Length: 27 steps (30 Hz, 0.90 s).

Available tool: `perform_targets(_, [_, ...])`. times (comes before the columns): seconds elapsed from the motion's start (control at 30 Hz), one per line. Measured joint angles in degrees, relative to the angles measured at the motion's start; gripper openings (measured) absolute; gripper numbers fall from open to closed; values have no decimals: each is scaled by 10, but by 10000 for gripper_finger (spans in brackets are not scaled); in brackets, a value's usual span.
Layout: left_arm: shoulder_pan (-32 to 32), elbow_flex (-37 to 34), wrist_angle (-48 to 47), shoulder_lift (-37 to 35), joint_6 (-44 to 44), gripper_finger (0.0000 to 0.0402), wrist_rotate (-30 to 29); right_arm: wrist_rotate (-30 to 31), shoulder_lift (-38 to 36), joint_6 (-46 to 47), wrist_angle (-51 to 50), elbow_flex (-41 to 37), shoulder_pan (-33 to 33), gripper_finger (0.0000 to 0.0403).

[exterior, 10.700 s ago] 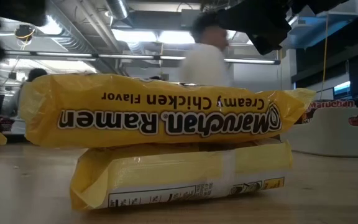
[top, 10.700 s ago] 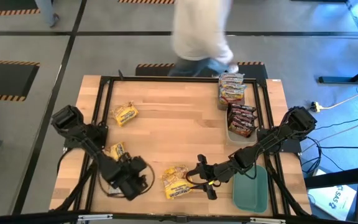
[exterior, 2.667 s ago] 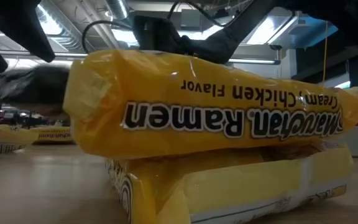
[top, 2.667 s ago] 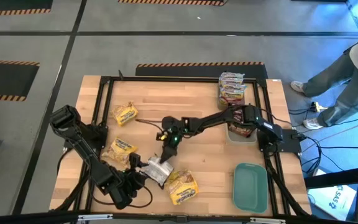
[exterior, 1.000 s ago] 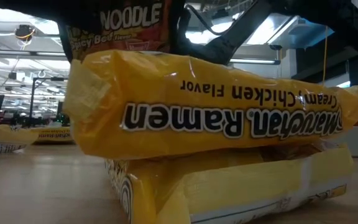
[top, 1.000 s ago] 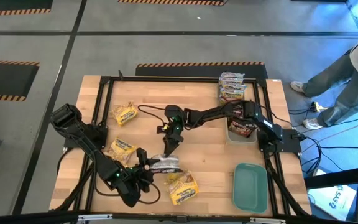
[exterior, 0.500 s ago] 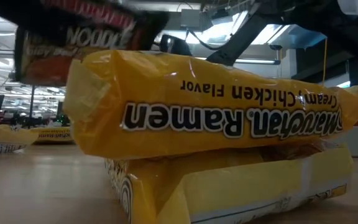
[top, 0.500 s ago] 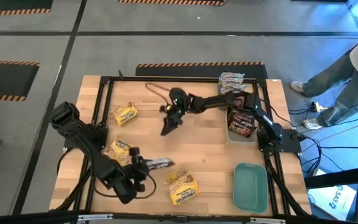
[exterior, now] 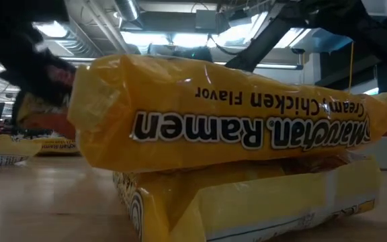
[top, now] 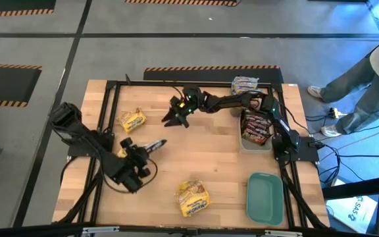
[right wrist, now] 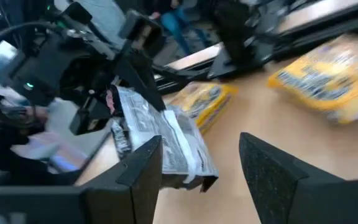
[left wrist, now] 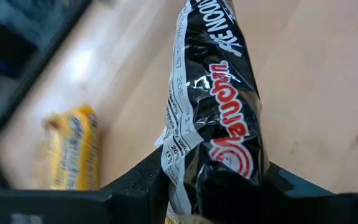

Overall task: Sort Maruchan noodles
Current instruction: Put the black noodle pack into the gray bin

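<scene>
The jaws of the left gripper (top: 151, 145) are closed on a dark packet (left wrist: 219, 118), clamped at one end so that most of its length sticks out free beyond the fingers; the jaws of the right gripper (top: 174, 117) stand apart with nothing between them. The packet looks light and crinkly, a slick film skin over what is probably a brittle noodle block, so a pinch across the flat faces near the middle should carry it more steadily than an end grip, and a hard squeeze could crack what is inside. In the high view the left arm reaches in from the bench (top: 216, 151) edge on its own side, its wrist bent inward and the packet held over the wood just beside a yellow packet (top: 122, 153) that the arm partly hides. The right arm stretches from its base across the far half of the bench, gripper high over bare wood, well apart from the left one. Another yellow packet (top: 131, 121) lies near the left rail, and a stack of two yellow packets (exterior: 227, 128) sits near the front edge. Dark packets fill the clear tray (top: 245, 143), silvery-pink ones (top: 244, 85) lie beyond it, and the teal bin (top: 264, 197) rests in the near right corner.
</scene>
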Motion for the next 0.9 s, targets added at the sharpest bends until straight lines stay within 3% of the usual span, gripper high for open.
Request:
perform_targets(0.13, [39,-62,76,-72,37,144,-5,38,-49,-111,-120,3,-18,198])
perform_targets(0.3, [107,-119,184,-176,146,144,2,160,-130,-272,-353,3,-27,198])
perform_targets(0.57, [223,-185,389,-278,382,144,93,286,-233,-350,-629,3,10,198])
perform_targets(0.7, [275,-200,462,-284,462,144,162,307,-271,-357,-680,-17,30,198])
perform_targets(0.9, [327,-218,581,-254,562,144,255,291,-306,-340,-545,-77,78,198])
